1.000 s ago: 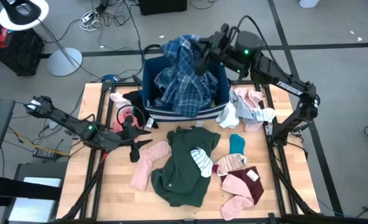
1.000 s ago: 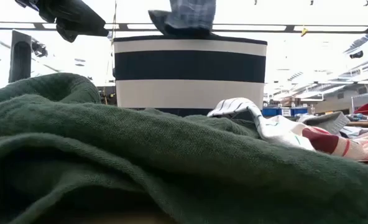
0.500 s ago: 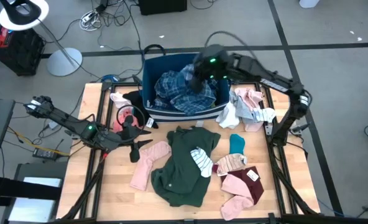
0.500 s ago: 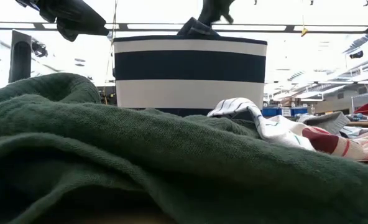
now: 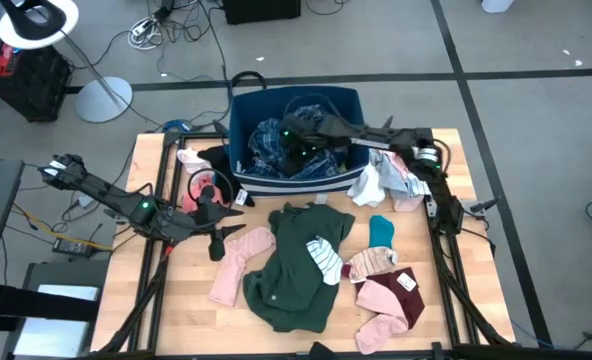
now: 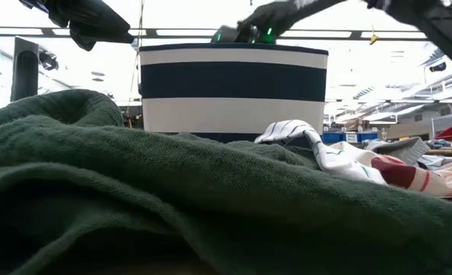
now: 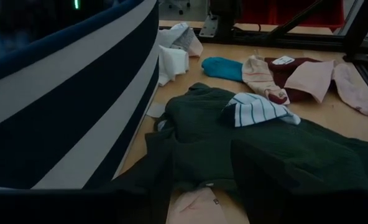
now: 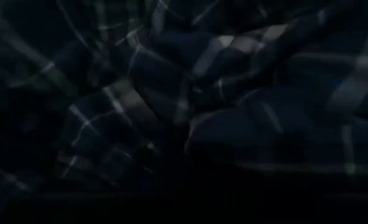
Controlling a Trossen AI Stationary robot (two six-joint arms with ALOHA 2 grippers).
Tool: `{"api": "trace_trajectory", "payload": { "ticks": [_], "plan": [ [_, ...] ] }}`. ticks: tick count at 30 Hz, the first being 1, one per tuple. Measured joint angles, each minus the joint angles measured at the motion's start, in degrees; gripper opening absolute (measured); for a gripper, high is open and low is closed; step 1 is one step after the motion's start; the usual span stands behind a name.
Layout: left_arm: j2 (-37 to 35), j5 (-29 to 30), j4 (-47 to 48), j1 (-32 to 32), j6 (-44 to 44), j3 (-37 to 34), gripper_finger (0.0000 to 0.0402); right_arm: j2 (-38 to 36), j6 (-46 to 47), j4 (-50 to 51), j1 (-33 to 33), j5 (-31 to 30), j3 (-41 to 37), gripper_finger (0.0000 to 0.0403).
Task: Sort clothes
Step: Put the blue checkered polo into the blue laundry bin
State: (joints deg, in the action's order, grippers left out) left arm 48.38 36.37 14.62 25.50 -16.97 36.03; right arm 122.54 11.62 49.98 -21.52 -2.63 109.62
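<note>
Now, plaid shirt crumpled in bin, no clear long axis; right end effector grip unclear.

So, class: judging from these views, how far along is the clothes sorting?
Done: the blue-white plaid shirt lies inside the striped dark blue bin. In hand: the right gripper is down in the bin on it. Left: the dark green top, teal sock and pink pieces on the table.

One striped bin holds one plaid shirt. On the table: one green top, one teal sock, one striped sock and two robot arms, left and right.
</note>
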Motion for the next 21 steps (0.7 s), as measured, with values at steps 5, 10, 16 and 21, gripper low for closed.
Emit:
{"api": "trace_trajectory", "payload": {
  "ticks": [5,10,16,21],
  "plan": [
    [0.0,0.0,0.0,0.0,0.0,0.0,0.0163,5.2,0.8,-0.6,-0.9,5.0,0.2,0.0162],
    [0.0,0.0,0.0,0.0,0.0,0.0,0.0163,4.4,0.3,-0.4,-1.6,7.6,0.1,0.0206],
    [0.0,0.0,0.0,0.0,0.0,0.0,0.0163,-4.1,0.1,-0.1,-2.2,8.0,-0.1,0.0221],
    [0.0,0.0,0.1,0.0,0.0,0.0,0.0163,-12.8,-1.2,-0.2,-2.1,5.8,-0.1,0.0220]
  ]
}}
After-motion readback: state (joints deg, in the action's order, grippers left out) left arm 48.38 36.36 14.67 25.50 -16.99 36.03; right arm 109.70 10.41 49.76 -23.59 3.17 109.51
